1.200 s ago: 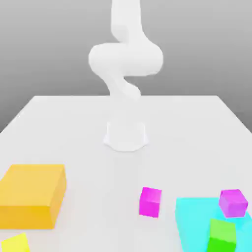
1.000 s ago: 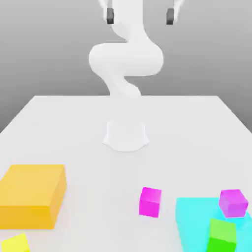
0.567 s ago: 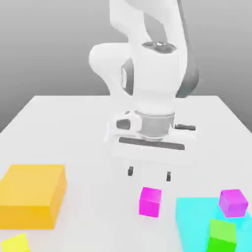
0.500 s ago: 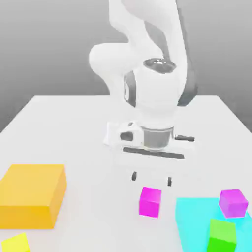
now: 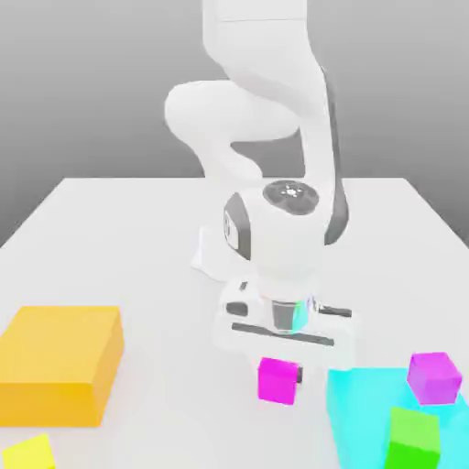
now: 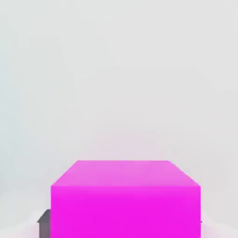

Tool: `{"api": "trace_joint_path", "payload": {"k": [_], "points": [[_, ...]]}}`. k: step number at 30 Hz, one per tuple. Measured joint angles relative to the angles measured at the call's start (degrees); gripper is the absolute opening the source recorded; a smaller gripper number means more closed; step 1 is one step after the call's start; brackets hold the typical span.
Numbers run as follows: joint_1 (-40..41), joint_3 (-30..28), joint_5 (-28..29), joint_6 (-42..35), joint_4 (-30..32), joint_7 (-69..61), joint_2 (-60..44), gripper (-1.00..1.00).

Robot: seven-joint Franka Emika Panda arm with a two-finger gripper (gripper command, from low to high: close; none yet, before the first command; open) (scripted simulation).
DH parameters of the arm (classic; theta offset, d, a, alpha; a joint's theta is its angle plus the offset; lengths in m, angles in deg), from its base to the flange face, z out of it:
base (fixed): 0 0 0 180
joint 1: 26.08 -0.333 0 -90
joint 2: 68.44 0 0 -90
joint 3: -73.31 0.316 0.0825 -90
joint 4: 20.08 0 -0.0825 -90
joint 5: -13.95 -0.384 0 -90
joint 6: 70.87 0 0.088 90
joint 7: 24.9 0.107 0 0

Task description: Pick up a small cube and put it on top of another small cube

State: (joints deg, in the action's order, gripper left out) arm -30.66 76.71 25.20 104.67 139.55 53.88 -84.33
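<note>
The fingers [image 6: 44, 226] are pinching the magenta cube [image 5: 278, 381] low over the surface [image 5: 183, 385], near the cyan block [image 5: 355, 412], and a shallow or uneven grip is risking a slip or twist during lifting.

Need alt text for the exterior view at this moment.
White robot arm reaches down to a small magenta cube on a pale table, its gripper right at the cube. At the view's left sit an orange block and a yellow cube; at its right, a cyan block with purple and green cubes.
</note>
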Motion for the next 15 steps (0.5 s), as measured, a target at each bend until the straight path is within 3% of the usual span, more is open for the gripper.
{"api": "trace_joint_path", "payload": {"k": [11,15], "points": [[3.87,6.66,-10.38,-11.76,2.47,-7.53,14.33,-1.0],[0.88,9.5,-10.89,-19.1,-4.0,-1.22,15.1,-1.0]]}}
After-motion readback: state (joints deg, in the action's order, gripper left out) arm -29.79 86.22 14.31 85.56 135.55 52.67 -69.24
